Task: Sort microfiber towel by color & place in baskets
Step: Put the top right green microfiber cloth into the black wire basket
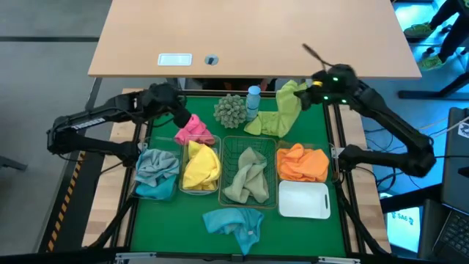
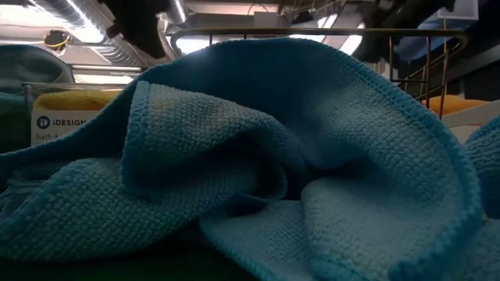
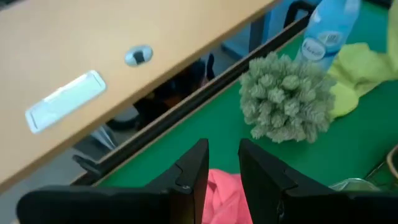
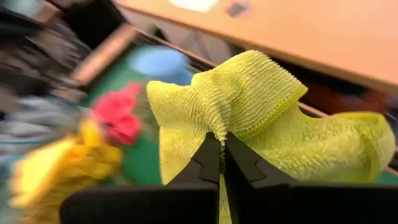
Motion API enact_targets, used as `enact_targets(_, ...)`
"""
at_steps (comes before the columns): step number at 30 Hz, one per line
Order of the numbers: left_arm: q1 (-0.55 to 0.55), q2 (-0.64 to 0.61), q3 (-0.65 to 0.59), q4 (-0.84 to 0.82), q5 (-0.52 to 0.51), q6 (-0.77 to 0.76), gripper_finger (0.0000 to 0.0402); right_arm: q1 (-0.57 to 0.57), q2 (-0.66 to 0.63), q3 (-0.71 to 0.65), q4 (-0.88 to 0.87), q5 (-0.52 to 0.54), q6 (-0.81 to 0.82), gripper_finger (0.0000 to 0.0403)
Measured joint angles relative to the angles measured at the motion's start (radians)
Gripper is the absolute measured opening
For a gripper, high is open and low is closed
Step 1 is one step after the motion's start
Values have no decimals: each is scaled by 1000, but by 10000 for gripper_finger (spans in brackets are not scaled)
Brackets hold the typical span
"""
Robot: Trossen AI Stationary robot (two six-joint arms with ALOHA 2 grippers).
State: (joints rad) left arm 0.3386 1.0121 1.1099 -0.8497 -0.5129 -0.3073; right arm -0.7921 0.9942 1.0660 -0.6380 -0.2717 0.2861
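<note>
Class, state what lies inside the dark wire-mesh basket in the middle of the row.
Inside the wire-mesh basket lies one crumpled grey-green towel. Whatever sits beneath the towel is covered and cannot be seen.

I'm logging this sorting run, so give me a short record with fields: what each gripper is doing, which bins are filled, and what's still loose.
left gripper: part open above pink towel
right gripper: shut on lime towel, lifting one end
filled bins: blue-grey towel, yellow towel, sage towel, orange towel
white bin: empty
loose: pink towel; teal towel, front of table

In the low view, a white label on a clear bin reads "iDESIGN", with "bath" under it. The bottle label is unreadable.
</note>
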Motion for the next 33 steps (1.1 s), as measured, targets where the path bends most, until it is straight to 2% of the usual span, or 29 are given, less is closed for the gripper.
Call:
enact_targets(8, 99, 117, 0, 11, 144, 55, 85, 9, -169, 0, 164, -251, 108, 1)
enact_targets(12, 149, 172, 0, 46, 220, 89, 85, 105, -203, 1, 290, -271, 159, 1)
enact_targets(15, 179, 203, 0, 77, 264, 107, 85, 225, -207, 1, 379, -272, 177, 1)
enact_targets(17, 199, 220, 0, 95, 297, 108, 85, 320, -199, 2, 423, -252, 183, 1)
enact_targets(25, 244, 267, 0, 103, 367, 109, 85, 678, -115, 2, 478, -33, 184, 1)
enact_targets(33, 244, 274, 0, 103, 367, 109, 85, 882, -5, 2, 594, 48, 181, 1)
